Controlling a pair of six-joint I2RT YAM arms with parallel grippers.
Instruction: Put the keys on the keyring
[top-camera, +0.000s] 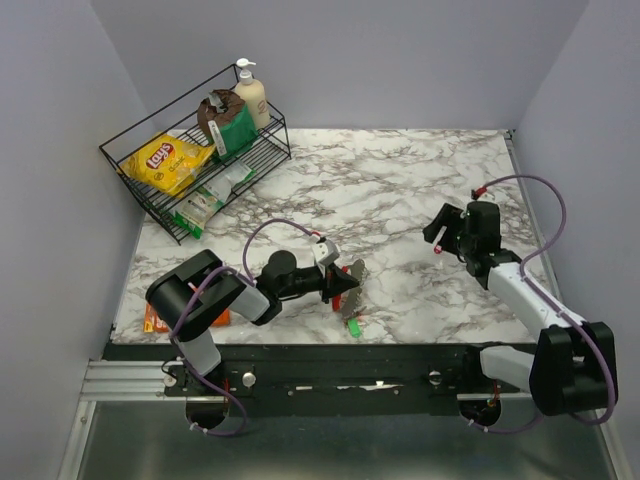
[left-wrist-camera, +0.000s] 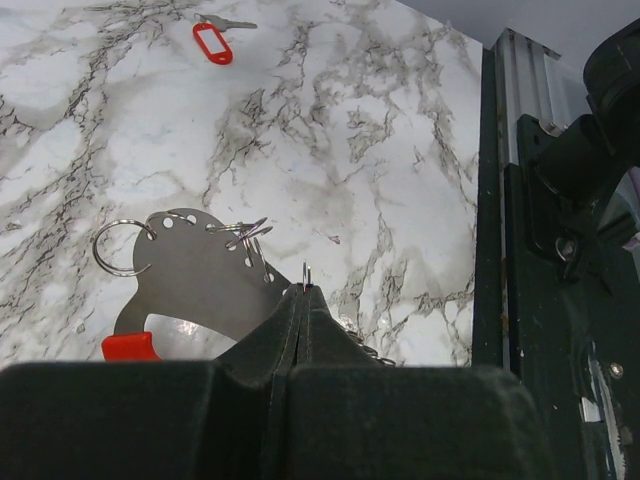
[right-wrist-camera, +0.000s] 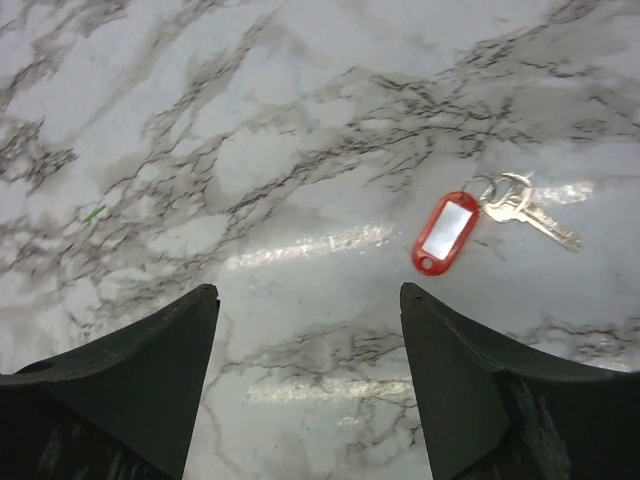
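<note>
The keyring (left-wrist-camera: 190, 262) is a silvery plate with holes, a red curved part (left-wrist-camera: 130, 347) and loose split rings; in the top view it (top-camera: 352, 283) sits near the table's front. My left gripper (left-wrist-camera: 303, 291) is shut, and a thin metal ring on the plate's edge sticks out from its tips. A green-tagged key (top-camera: 354, 325) lies just in front of it. A silvery key (right-wrist-camera: 525, 207) with a red tag (right-wrist-camera: 446, 233) lies flat on the marble, ahead and to the right of my right gripper (right-wrist-camera: 308, 292). That gripper is open with nothing between its fingers.
A black wire rack (top-camera: 170, 215) at the back left holds a chips bag (top-camera: 167, 160), other packets and a pump bottle (top-camera: 250, 95). An orange packet (top-camera: 153, 320) lies at the front left corner. The black front rail (left-wrist-camera: 495, 200) runs close to the left gripper.
</note>
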